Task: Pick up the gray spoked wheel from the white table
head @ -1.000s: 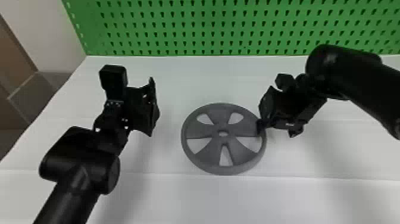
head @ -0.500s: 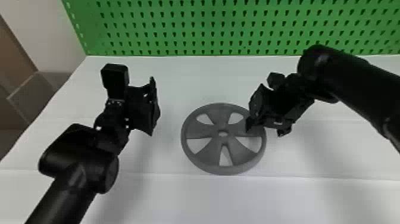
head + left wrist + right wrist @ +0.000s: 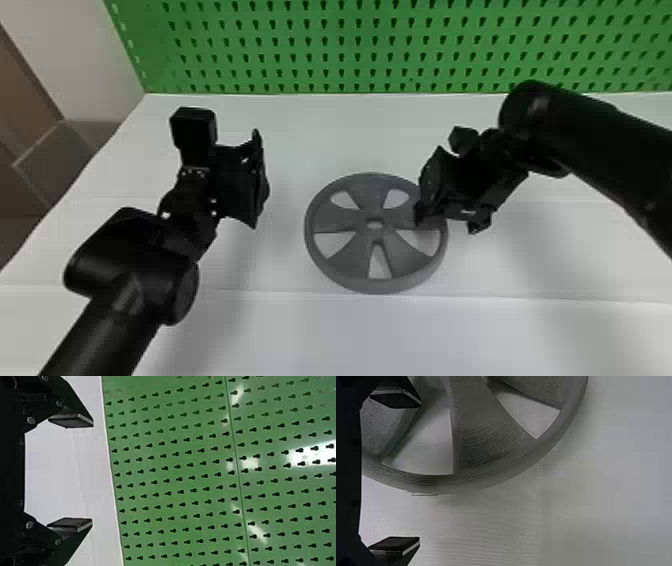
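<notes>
- Fingers, right gripper [image 3: 445, 217], two: flat, black, angular; standing wide apart and grasping nothing, one [image 3: 395, 399] hanging over the wheel [image 3: 345, 220], the other [image 3: 395, 544] hanging over the bare surface outside it, so that the rim is passing between them in the right wrist view; whether either is touching the wheel, cannot tell.
- Fingers, left gripper [image 3: 260, 180], two: matching flat black tips [image 3: 71, 420], released and standing well apart, with nothing lying between them; pointing towards the pegboard [image 3: 332, 31].
- Wheel, one: matt grey, round, lying flat on the white table [image 3: 300, 330], between the two grippers and nearer the right one. Five broad spokes are fanning out from one hub, which is showing one small central hole; five rounded, wedge-like openings are letting the white through. Fine ridged lines, like wood grain, are running over spokes and rim.
- Table, one: white, smooth, pale; thin straight lines are crossing its surface from side to side, and soft shadows are falling on it below both arms.
- Pegboard, one: green, standing upright behind the table; many small keyhole-shaped slots are sitting in even rows, and glossy patches of light are shining on it in the left wrist view.
- Arms, two: black, rounded; the left arm [image 3: 100, 325] is entering from the bottom edge, the right arm [image 3: 600, 135] from the right edge.
</notes>
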You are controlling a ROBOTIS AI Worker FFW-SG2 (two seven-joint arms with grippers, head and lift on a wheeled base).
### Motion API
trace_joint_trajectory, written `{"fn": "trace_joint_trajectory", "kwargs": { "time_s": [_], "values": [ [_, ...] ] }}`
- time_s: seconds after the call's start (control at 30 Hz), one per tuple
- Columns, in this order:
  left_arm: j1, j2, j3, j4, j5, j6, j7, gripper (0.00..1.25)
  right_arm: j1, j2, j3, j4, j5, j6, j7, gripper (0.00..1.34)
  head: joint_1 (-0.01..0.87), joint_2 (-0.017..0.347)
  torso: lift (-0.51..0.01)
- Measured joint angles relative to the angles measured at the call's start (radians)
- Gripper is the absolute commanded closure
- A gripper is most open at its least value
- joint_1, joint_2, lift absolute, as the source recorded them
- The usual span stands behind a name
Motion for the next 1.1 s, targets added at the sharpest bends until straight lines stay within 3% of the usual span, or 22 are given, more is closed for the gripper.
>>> {"fn": "trace_joint_trajectory", "kwargs": {
  "time_s": [0.5,1.1],
  "values": [
    [-0.004,0.0,0.003,0.0,0.0,-0.001,0.0,0.38,0.035,0.01,0.009,0.005,-0.016,-0.023,0.0,0.09,0.779,0.095,-0.091],
    [-0.011,0.002,0.001,0.0,0.002,-0.002,0.0,0.38,0.028,0.015,0.081,0.003,-0.023,-0.041,0.0,0.1,0.779,0.095,-0.091]
  ]
}}
